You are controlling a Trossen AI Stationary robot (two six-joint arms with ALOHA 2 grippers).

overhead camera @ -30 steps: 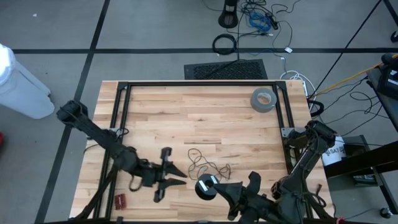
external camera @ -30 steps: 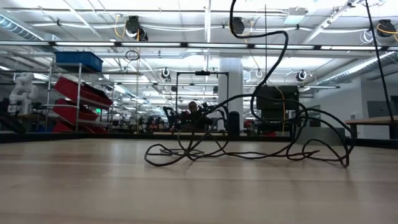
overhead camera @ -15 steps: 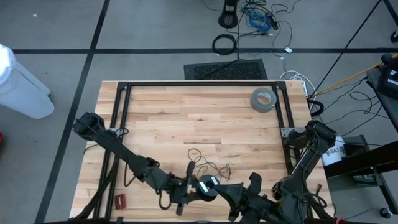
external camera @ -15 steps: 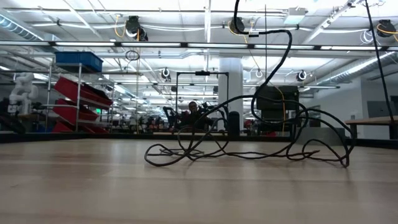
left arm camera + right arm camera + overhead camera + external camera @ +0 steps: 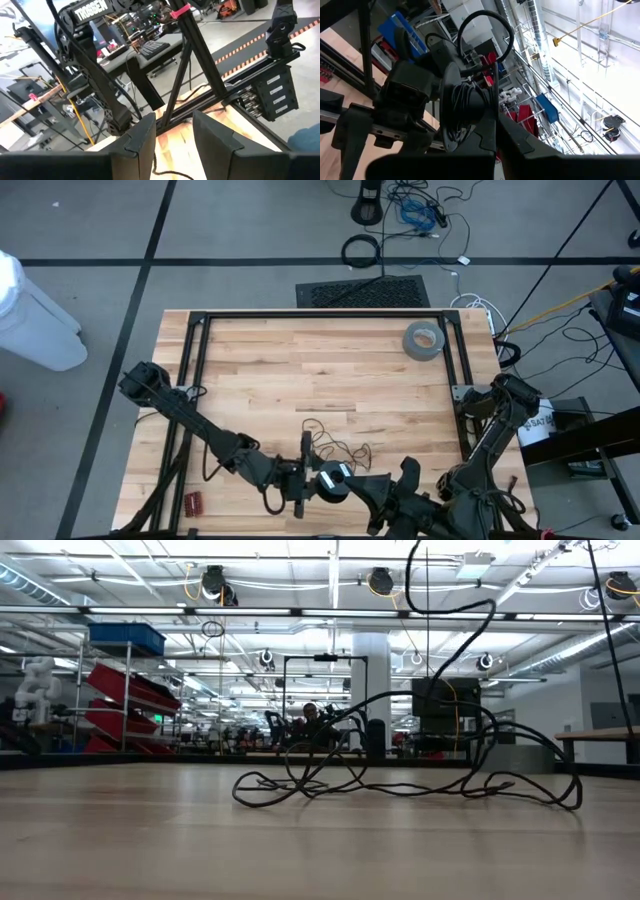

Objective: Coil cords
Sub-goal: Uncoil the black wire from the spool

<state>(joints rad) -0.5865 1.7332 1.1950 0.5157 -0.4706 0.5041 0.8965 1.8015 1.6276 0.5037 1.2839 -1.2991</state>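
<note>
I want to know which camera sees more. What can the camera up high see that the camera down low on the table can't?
Only the high view shows both arms. The left gripper sits by the near edge, right next to the right gripper, which is shut on a wound bundle of cord. Both views show the grey tape roll at the far right of the table.

Only the low view shows the big room behind the table, with its ceiling lights, and one strand rising up out of the picture.

Both show the thin black cord lying in loose loops on the wood.
</note>
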